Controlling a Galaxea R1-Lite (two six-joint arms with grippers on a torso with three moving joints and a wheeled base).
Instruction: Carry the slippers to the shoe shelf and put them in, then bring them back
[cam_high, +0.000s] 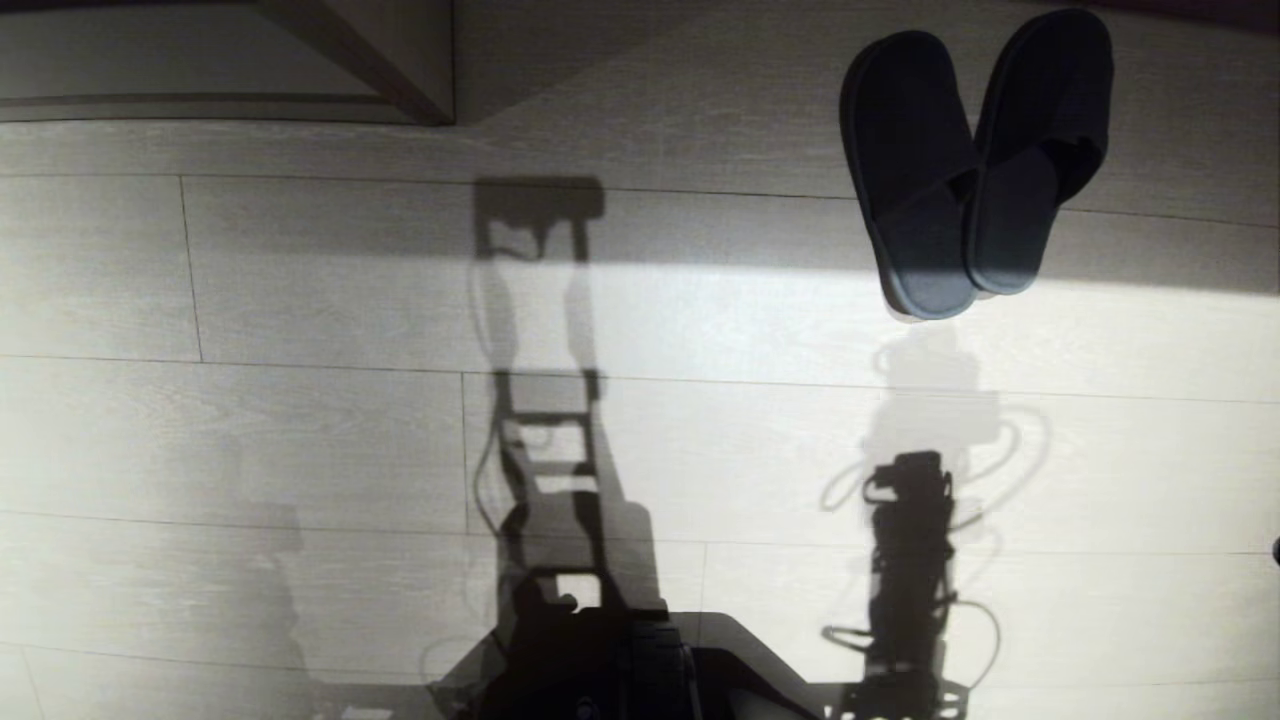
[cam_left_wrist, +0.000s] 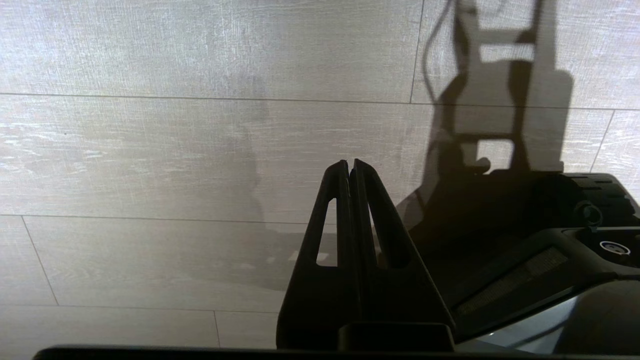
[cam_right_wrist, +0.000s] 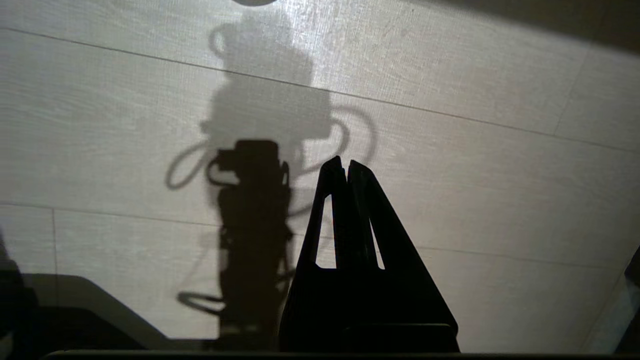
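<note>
**Slippers on the floor, both pincers closed and empty**

Where the pale grey wood-grain plank floor (cam_high: 300, 300) fills nearly all of the head view, long dark shadows of the robot's frame and arm fall across its boards, and a band of brighter light crosses it from side to side. At the far left edge of that view stands a piece of pale furniture with a brown edge strip (cam_high: 370, 60), its corner meeting the floor. The robot's black base (cam_high: 640, 660) shows at the near edge, and again beside the left arm in the left wrist view.

The pair of dark charcoal-blue soft fabric slippers (cam_high: 975, 165), backless with rounded closed toes, lies on the floor to the far right, well ahead of the robot. The two lie side by side, touching, angled so that they lean toward one another at the near ends.

The left pincer (cam_left_wrist: 351, 165) hangs above bare floor next to the base, its two black fingers pressed together with nothing between them. The right pincer (cam_right_wrist: 345, 162) likewise points at bare floor, fingers closed tip to tip, holding nothing and well apart from the slippers.
</note>
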